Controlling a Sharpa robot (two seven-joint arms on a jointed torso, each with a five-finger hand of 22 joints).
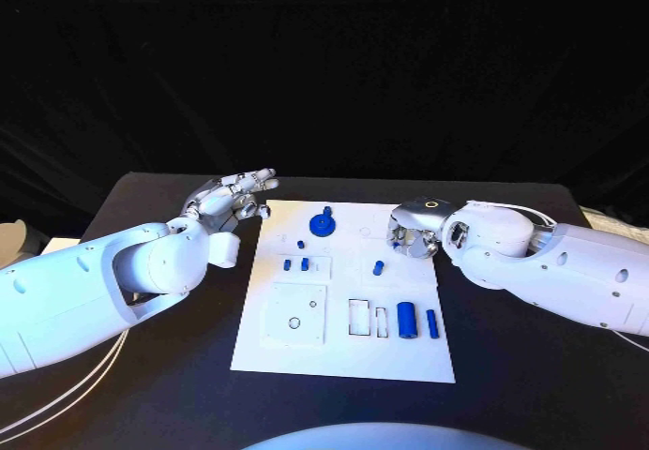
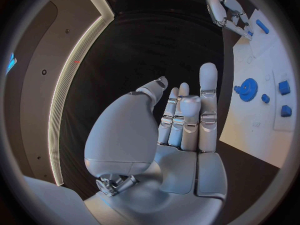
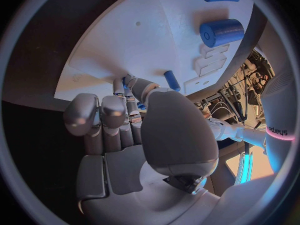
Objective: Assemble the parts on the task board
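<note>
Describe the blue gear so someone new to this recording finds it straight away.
Start at the task board, the white plate in the middle of the black table. Go to its far edge, between the two hands: the blue gear lies flat there, nearer the left hand. It is the only round, toothed disc; the other blue parts are small pegs, blocks and cylinders.

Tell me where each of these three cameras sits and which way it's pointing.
Head view: on the robot's head, looking down at the black table and white board; both white arms come in, left hand, right hand.
Left wrist view: behind the left hand, its fingers spread and empty, facing across the board's edge toward the right hand.
Right wrist view: behind the right hand, fingers curled over the board.
Shared: the blue gear; the big blue cylinder.
</note>
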